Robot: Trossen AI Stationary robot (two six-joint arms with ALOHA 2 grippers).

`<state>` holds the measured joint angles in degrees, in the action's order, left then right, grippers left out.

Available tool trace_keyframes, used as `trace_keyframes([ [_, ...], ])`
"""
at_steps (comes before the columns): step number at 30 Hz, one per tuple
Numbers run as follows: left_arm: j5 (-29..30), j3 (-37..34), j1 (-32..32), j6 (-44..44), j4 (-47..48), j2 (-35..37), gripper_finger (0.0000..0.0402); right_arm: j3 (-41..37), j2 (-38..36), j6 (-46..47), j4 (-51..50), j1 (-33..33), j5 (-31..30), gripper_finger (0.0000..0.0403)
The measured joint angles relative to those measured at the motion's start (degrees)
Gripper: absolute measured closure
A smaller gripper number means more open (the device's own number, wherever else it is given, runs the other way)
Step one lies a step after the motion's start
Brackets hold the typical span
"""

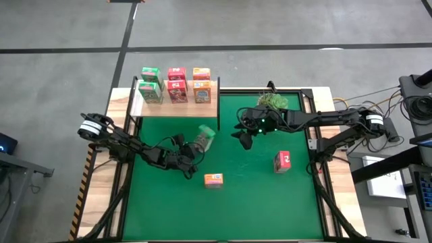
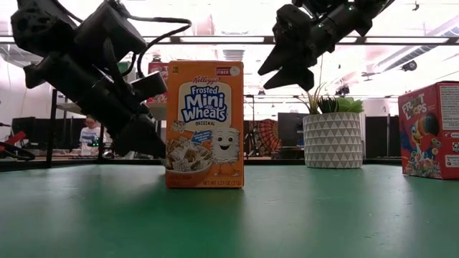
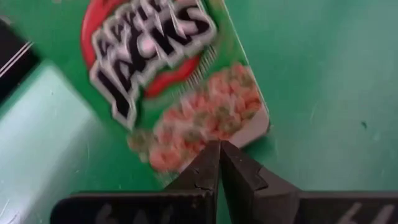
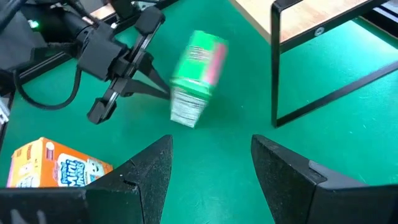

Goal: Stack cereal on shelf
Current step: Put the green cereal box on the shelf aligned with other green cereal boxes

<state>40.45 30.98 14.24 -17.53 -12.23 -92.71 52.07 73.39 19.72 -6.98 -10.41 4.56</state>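
A green cereal box stands tipped on the green mat in front of the shelf. My left gripper is shut, and its tips are against this box. My right gripper hangs open well above the mat, to the right of the green box, with nothing between its fingers. An orange cereal box stands upright near the middle of the mat. A pink cereal box stands to its right. Several more cereal boxes stand in rows on the shelf's top plank. My left gripper touches the green box with the tips of its shut fingers, at the printed front's lower edge. The fingers come slanting down from the table's left side. The box leans over with its lower end on the mat.
A potted plant stands at the far edge of the mat, behind my right arm. The shelf's dark metal upright rises just beyond the green box. Bare mat lies along the near edge.
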Motion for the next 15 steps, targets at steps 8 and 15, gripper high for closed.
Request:
trace_keyframes([
  [8, 0.1, 0.0, 0.0, -0.2, -0.3, 0.0, 0.0401, 0.0, 0.2, 0.6, 1.4, 0.1, -0.1, 0.0195],
  [15, -0.7, 0.0, 0.1, -2.3, 0.5, 0.0, 0.0401, 0.1, 6.0, 0.0, 7.2, 1.5, 0.0, 0.0195],
])
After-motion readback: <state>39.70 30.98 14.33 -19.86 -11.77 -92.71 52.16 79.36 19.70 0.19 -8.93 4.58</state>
